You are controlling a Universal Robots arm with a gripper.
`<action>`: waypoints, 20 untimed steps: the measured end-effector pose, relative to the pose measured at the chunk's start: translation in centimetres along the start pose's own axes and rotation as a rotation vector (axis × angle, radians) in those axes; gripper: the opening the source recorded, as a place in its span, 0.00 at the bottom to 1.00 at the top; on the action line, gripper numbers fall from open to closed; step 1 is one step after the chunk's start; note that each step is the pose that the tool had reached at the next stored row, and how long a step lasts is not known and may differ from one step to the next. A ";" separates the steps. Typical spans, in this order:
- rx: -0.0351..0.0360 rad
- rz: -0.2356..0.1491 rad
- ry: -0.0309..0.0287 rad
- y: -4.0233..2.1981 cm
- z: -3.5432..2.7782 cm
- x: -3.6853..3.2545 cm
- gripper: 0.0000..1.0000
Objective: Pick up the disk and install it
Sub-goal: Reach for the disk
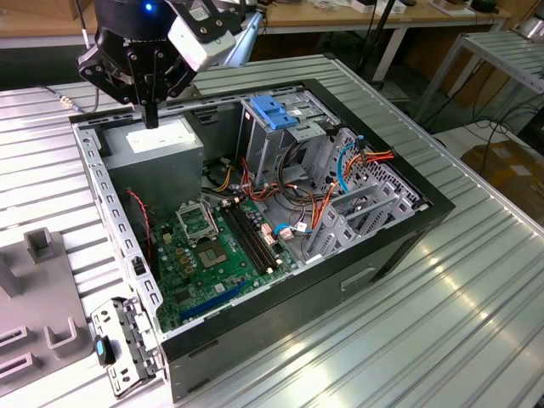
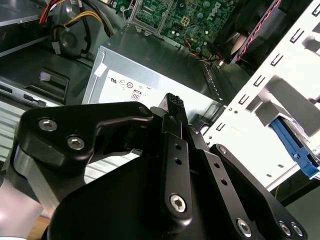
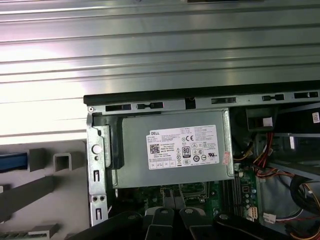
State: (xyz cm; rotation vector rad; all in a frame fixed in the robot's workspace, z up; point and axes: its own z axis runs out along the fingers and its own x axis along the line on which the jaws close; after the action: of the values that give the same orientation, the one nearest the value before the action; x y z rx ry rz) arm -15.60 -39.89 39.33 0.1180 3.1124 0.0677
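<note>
black linkage of the gripper [image 2: 175,101] is seen closest in the second wrist view, its two fingers brought together with nothing between them. in the exterior view the gripper [image 1: 151,117] is hung tip-down just above the power supply [image 1: 157,144], with the white sticker [image 3: 182,147] lying under the fingertips; whether contact is made cannot be told. the power supply is seated in a corner of the open computer case [image 1: 110,204]. the motherboard [image 1: 212,246] is found further inside the case from the gripper, and the drive cage [image 1: 272,119] is stood well apart from it. the disk [image 3: 12,161] is shown by a blue edge, outside the case past the perforated side rail [image 3: 95,165] nearest the gripper, beside the blocks of a grey fixture [image 3: 62,161] on the ribbed table [image 1: 476,306]. in the second wrist view the disk [image 2: 297,152] is glimpsed beyond that rail. it is kept well apart from the gripper and is not held.
</note>
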 end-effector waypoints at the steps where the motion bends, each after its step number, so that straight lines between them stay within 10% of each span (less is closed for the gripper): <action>1: 0.0000 0.000 0.0000 0.00 0.00 0.03 0.11; 20: 0.0000 0.000 0.0001 -0.05 -0.02 0.64 0.11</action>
State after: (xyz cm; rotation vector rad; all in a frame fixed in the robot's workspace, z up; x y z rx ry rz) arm -16.24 -39.89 39.33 0.1180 3.1125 0.0677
